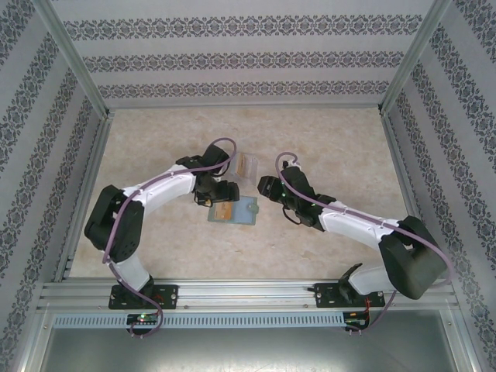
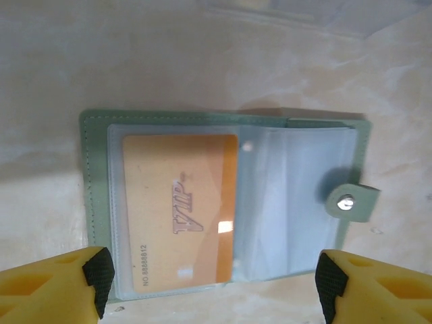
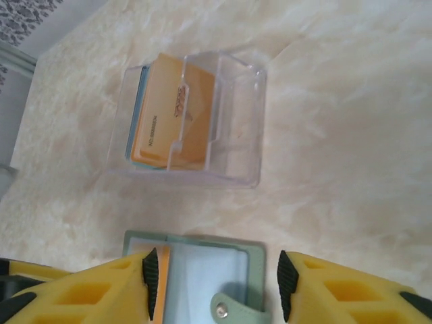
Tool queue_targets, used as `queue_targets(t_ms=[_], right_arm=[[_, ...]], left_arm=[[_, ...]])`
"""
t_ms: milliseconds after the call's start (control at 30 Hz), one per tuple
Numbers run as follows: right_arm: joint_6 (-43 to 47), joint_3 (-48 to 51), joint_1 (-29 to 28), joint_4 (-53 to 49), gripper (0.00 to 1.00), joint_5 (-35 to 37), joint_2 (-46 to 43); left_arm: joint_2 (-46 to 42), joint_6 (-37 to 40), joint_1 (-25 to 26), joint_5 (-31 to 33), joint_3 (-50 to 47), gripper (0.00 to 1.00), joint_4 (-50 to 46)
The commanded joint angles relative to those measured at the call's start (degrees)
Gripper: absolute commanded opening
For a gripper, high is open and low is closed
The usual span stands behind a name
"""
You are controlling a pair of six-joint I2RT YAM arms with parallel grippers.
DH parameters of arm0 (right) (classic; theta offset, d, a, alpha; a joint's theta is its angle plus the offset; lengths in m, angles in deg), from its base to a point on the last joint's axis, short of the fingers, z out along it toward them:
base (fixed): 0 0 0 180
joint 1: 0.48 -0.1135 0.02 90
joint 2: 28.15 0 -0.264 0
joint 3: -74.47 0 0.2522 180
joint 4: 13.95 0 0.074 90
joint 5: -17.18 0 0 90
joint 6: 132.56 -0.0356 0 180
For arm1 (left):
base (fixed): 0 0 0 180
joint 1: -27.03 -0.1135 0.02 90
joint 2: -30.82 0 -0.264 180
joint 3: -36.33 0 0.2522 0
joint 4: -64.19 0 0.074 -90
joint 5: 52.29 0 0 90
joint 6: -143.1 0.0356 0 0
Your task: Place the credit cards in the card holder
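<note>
The card holder (image 2: 94, 169), a sage-green folding wallet, lies open on the table with a snap tab (image 2: 347, 201) on its right flap. An orange credit card (image 2: 179, 209) marked VIP sits inside its left clear sleeve. Further credit cards (image 3: 175, 115), orange on top, stand stacked in a clear plastic box (image 3: 236, 135) just beyond the wallet. My left gripper (image 2: 214, 283) hangs open over the wallet's far edge, holding nothing. My right gripper (image 3: 217, 283) is open to the right of the card holder (image 3: 253, 260).
From above, the wallet (image 1: 246, 211) lies mid-table between both grippers, with the clear box (image 1: 248, 163) just behind it. Patterned walls and a metal frame (image 1: 85, 201) enclose the marbled tabletop. Both arms reach inward from the near rail.
</note>
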Motion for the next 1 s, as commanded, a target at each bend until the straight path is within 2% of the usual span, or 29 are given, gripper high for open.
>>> queue_targets(t_ms=[0,33,167,433,600,700,900,967], right_arm=[[2.21,1.40,0.08,-1.29,0.57,3.05,-1.16],[2.15,1.33,0.19,-1.51,0.58,3.02,-1.08],[1.95,1.51,0.32,-1.94,0.59,2.79,-1.00],[1.68,2.85,0.62,-1.18,0.61,4.30,-1.86],[2.26,2.33,1.23,-2.21,0.62,3.54,-2.19],[2.61,2.11,1.47,-3.46,0.62,3.95,-2.21],[2.59,2.37,1.64,-4.36,0.62,3.34,-1.65],[2.31,2.20,1.71,-4.51,0.62,2.78,-1.36]], left_arm=[[2.90,0.45,1.61,4.18,0.77,0.97,-7.19],[3.18,0.00,1.84,4.36,0.98,1.00,-7.29],[4.39,-1.41,2.29,4.06,1.15,1.00,-6.81],[9.03,-1.38,3.71,8.57,3.86,0.97,-9.67],[10.70,-1.85,3.89,11.75,4.62,0.88,-11.14],[11.11,-0.80,3.89,10.94,5.24,0.78,-11.62],[10.64,0.65,3.81,9.10,4.66,0.64,-10.31],[11.16,1.12,3.72,9.02,5.20,0.62,-10.91]])
